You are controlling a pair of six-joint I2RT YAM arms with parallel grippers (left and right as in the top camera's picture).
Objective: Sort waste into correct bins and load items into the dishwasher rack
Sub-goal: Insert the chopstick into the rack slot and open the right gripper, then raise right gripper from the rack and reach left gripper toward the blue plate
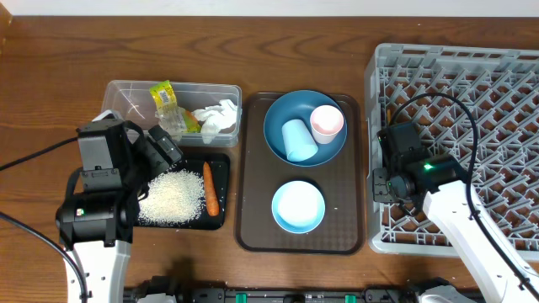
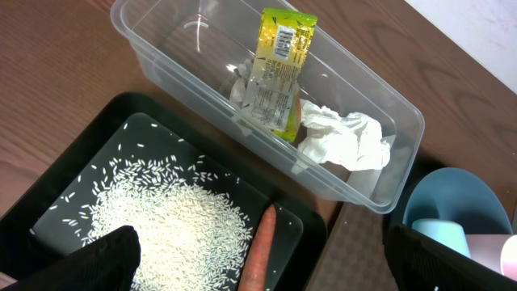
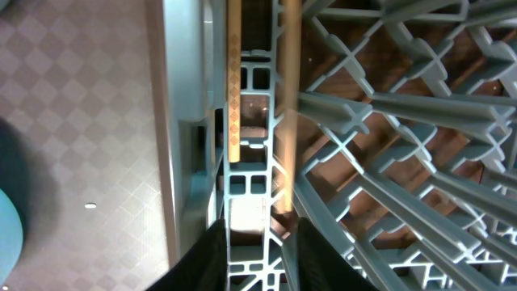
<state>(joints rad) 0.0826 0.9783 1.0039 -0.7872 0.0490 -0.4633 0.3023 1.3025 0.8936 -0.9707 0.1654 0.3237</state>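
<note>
Two wooden chopsticks (image 3: 234,89) lie side by side along the left wall of the grey dishwasher rack (image 1: 472,93). My right gripper (image 3: 257,230) hovers just in front of their near ends, jaws apart, with only rack lattice between them. The clear tub (image 1: 126,94) holds the yellow-green wrapper (image 1: 167,103) and the white tissue (image 1: 216,118). Rice (image 1: 175,199) and the carrot (image 1: 210,187) lie in the black tray (image 1: 221,164). My left gripper (image 2: 275,263) is wide open above the black tray and holds nothing.
On the brown serving tray (image 1: 253,219) stands the dark blue plate (image 1: 282,114), with a light blue cup (image 1: 296,140) and a pink cup (image 1: 327,123) on it, and a white-and-blue bowl (image 1: 298,206) in front. Bare wood lies behind.
</note>
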